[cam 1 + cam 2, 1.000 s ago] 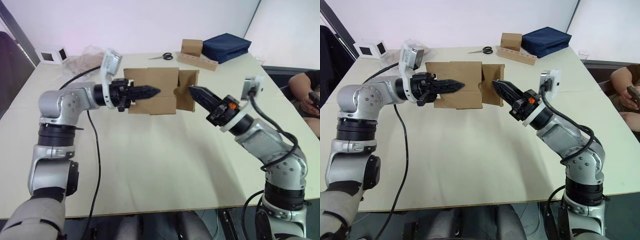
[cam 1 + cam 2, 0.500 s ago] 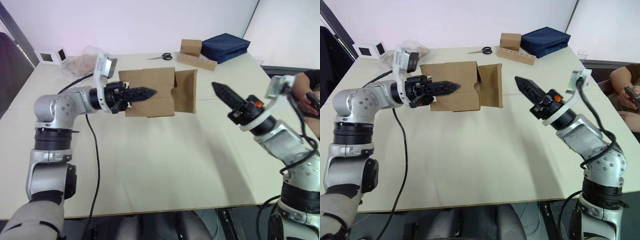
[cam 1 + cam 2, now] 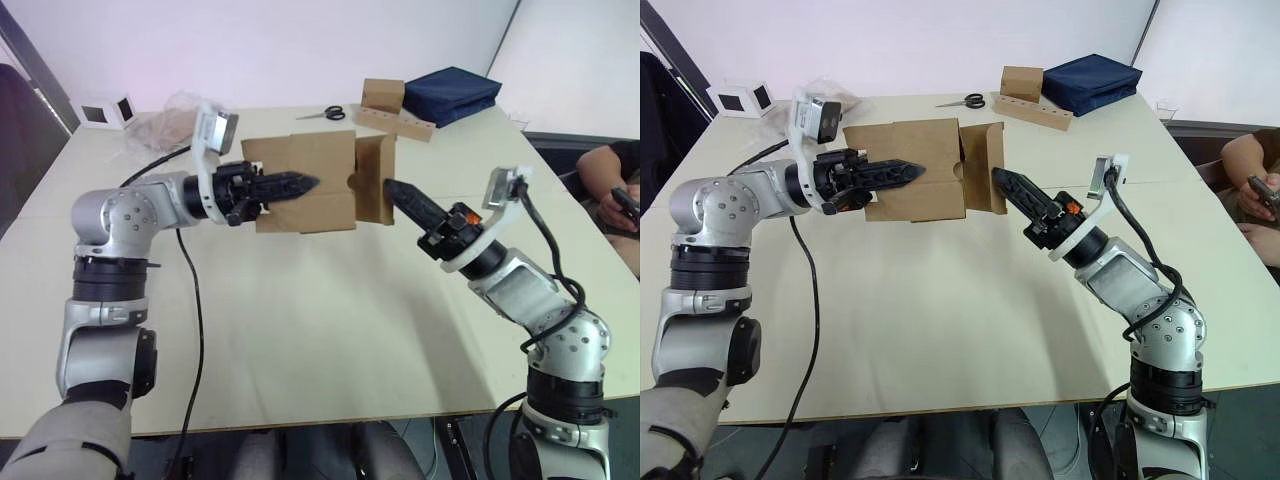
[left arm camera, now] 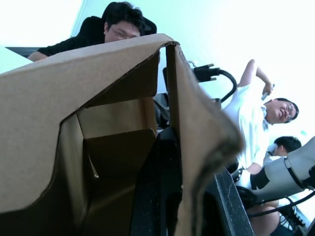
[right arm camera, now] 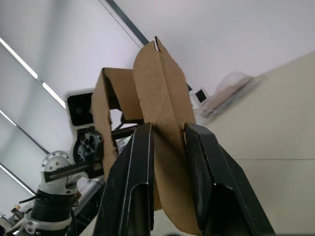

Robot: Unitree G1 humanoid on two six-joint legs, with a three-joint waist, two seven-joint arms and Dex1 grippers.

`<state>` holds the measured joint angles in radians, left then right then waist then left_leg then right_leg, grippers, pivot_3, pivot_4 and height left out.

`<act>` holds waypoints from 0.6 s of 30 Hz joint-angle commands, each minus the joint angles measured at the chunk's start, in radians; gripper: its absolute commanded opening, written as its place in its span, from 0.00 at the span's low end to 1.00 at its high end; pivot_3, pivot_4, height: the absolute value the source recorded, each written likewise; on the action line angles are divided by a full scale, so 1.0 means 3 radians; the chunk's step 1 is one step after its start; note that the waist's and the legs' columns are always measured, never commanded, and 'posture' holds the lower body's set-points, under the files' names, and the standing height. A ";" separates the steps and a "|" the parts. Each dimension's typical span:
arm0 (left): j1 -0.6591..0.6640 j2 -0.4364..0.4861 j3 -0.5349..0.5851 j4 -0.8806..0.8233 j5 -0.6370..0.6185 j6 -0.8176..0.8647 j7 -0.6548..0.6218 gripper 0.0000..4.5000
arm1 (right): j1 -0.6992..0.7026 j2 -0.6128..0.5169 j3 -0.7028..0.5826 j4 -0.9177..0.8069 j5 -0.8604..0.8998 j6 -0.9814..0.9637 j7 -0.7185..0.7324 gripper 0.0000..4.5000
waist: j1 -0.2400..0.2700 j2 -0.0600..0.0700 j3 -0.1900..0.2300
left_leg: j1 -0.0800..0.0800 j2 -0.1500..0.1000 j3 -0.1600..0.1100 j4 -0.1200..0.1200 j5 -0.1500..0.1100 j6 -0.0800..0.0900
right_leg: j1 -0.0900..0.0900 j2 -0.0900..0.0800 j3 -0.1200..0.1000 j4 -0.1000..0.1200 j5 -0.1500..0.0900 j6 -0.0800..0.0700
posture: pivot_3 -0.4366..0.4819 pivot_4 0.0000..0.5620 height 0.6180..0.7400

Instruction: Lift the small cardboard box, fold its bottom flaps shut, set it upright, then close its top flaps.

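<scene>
The left gripper holds the plain brown corrugated cardboard box above the pale surface, its fingers clamped on a box wall, one finger hidden inside. At the box's right end, the right gripper has its parted fingers astride an outstanding flap; whether they touch it is unclear.

Pale desk under my arms. Far edge: black-handled scissors; beside them a small brown box on a long holed wooden strip; a folded navy cloth bag just behind. Far left corner: crumpled clear plastic bag, white cube. A person's arm at right.
</scene>
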<state>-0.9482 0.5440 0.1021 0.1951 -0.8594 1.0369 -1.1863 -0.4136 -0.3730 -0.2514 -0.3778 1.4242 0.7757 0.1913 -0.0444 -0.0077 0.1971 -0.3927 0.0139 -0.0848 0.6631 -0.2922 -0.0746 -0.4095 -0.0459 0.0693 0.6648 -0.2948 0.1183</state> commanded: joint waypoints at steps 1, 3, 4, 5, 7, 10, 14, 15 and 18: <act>-0.0060 -0.0006 0.0093 -0.0098 -0.0073 -0.0039 0.0009 0.00 | -0.0077 0.0027 0.0012 -0.0173 0.0115 -0.0066 -0.0037 0.21 | 0.0000 0.0000 0.0000 | 0.0000 0.0000 0.0000 0.0000 0.0000 0.0000 | 0.0000 0.0000 0.0000 0.0000 0.0000 0.0000 | 0.48 0.27 1.00; -0.0056 -0.0015 0.0089 -0.0099 -0.0066 -0.0048 0.0014 0.00 | -0.0079 0.0031 0.0017 -0.0176 0.0132 -0.0080 -0.0047 0.21 | 0.0001 0.0000 0.0000 | 0.0000 0.0000 0.0000 0.0000 0.0000 0.0000 | 0.0000 0.0000 0.0000 0.0000 0.0000 0.0000 | 0.48 0.27 1.00; -0.0053 -0.0018 0.0087 -0.0100 -0.0063 -0.0052 0.0016 0.00 | -0.0080 0.0033 0.0020 -0.0179 0.0141 -0.0088 -0.0055 0.21 | 0.0002 0.0000 0.0000 | 0.0000 0.0000 0.0000 0.0000 0.0000 0.0000 | 0.0000 0.0000 0.0000 0.0000 0.0000 0.0000 | 0.48 0.27 1.00; -0.0051 -0.0023 0.0084 -0.0098 -0.0057 -0.0060 0.0021 0.00 | -0.0080 0.0037 0.0025 -0.0188 0.0149 -0.0096 -0.0065 0.21 | 0.0002 0.0000 0.0000 | 0.0000 0.0000 0.0000 0.0000 0.0000 0.0000 | 0.0000 0.0000 0.0000 0.0000 0.0000 0.0000 | 0.48 0.27 1.00; -0.0048 -0.0030 0.0085 -0.0096 -0.0056 -0.0067 0.0034 0.00 | -0.0075 0.0049 0.0044 -0.0219 0.0158 -0.0110 -0.0091 0.21 | 0.0001 0.0000 0.0000 | 0.0000 0.0000 0.0000 0.0000 0.0000 0.0000 | 0.0000 0.0000 0.0000 0.0000 0.0000 0.0000 | 0.48 0.27 1.00; -0.0047 -0.0038 0.0090 -0.0100 -0.0062 -0.0064 0.0044 0.00 | -0.0068 0.0059 0.0066 -0.0246 0.0168 -0.0130 -0.0118 0.21 | 0.0000 0.0000 0.0000 | 0.0000 0.0000 0.0000 0.0000 0.0000 0.0000 | 0.0000 0.0000 0.0000 0.0000 0.0000 0.0000 | 0.48 0.27 1.00; -0.0040 -0.0063 0.0103 -0.0117 -0.0078 -0.0060 0.0067 0.00 | -0.0050 0.0091 0.0118 -0.0294 0.0136 -0.0164 -0.0173 0.21 | 0.0000 0.0000 0.0000 | 0.0000 0.0000 0.0000 0.0000 0.0000 0.0000 | 0.0000 0.0000 0.0000 0.0000 0.0000 0.0000 | 0.48 0.27 1.00; -0.0038 -0.0072 0.0103 -0.0119 -0.0076 -0.0063 0.0077 0.00 | -0.0047 0.0102 0.0132 -0.0303 0.0127 -0.0174 -0.0189 0.21 | 0.0000 0.0000 0.0000 | 0.0000 0.0000 0.0000 0.0000 0.0000 0.0000 | 0.0000 0.0000 0.0000 0.0000 0.0000 0.0000 | 0.48 0.27 1.00; -0.0031 -0.0090 0.0107 -0.0127 -0.0079 -0.0062 0.0095 0.00 | -0.0036 0.0130 0.0167 -0.0329 0.0108 -0.0199 -0.0218 0.21 | 0.0000 0.0000 0.0000 | 0.0000 0.0000 0.0000 0.0000 0.0000 0.0000 | 0.0000 0.0000 0.0000 0.0000 0.0000 0.0000 | 0.48 0.27 1.00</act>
<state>-0.9481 0.5135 0.1030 0.1931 -0.8597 1.0331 -1.1578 -0.4184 -0.3408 -0.2008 -0.4280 1.4483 0.7352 0.1283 -0.0445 -0.0077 0.1971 -0.3927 0.0139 -0.0848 0.6632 -0.2922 -0.0746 -0.4095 -0.0459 0.0693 0.6648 -0.2948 0.1183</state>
